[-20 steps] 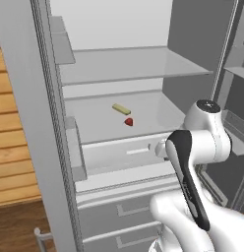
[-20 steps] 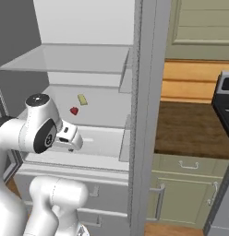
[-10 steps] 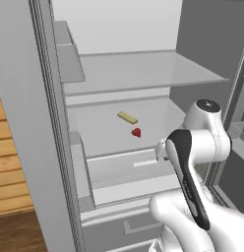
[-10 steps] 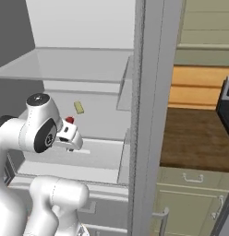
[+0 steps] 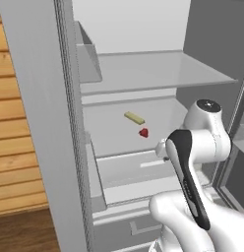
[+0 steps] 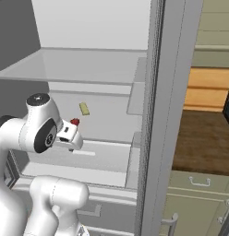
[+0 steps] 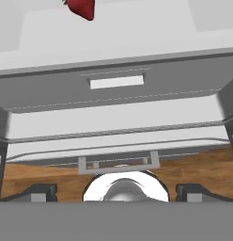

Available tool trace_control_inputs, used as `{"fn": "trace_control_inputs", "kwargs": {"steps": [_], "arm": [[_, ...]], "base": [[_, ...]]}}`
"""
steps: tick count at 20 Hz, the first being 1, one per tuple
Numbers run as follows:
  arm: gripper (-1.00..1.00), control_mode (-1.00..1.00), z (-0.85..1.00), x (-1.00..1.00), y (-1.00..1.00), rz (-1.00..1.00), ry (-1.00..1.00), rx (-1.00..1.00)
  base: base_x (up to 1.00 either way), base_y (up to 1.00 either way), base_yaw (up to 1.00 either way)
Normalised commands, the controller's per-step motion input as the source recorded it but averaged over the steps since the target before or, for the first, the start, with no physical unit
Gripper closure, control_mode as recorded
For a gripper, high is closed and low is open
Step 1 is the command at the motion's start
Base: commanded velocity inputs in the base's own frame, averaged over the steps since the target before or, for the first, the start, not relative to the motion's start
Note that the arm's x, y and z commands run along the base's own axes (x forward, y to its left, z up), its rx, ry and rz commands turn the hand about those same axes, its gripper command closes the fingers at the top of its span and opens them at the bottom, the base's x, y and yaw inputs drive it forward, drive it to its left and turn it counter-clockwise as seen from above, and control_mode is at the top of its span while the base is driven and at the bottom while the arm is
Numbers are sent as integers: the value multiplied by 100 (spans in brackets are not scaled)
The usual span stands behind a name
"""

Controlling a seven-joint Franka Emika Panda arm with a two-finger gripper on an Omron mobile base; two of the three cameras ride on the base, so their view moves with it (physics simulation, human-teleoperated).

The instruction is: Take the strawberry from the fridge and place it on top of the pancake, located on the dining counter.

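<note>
The fridge (image 5: 143,74) stands open in front of me, its white shelves bare apart from two items. On the middle shelf lies the tiny red strawberry (image 5: 143,132), also seen from the right (image 6: 75,122) just above my hand. In the hand view the strawberry (image 7: 81,7) is cut by the top edge, far above the fingertips (image 7: 41,192). My gripper (image 7: 116,190) is open and holds nothing; it hangs in front of the shelf edge (image 6: 70,140), pointing down at the lower drawers (image 7: 116,96). The pancake and the dining counter are out of view.
A pale yellow bar (image 5: 134,117) lies just behind and left of the strawberry. The open fridge door (image 5: 40,123) closes off the left, a door edge (image 6: 165,115) the right. Beyond it is a brown-topped counter (image 6: 204,138) over cabinets with handles.
The base has driven closer to the fridge, so the shelves and strawberry appear larger and nearer. The arm has kept its pose, and the gripper stays open.
</note>
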Motion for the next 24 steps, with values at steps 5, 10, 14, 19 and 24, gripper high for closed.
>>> {"fn": "trace_control_inputs", "kwargs": {"steps": [5, 10, 14, 19, 24], "arm": [[-100, 100, 0, 0, 0, 0, 0, 0], [-100, 100, 0, 0, 0, 0, 0, 0], [-100, -100, 0, 4, 0, 2, -6, 0], [-100, -100, 10, 32, 0, 2, -29, 0], [-100, -100, 20, 84, 0, 4, -15, 0]], "base": [[9, 32, 13], [12, 2, 6], [0, -1, 1], [0, 0, 0], [0, 0, 0]]}}
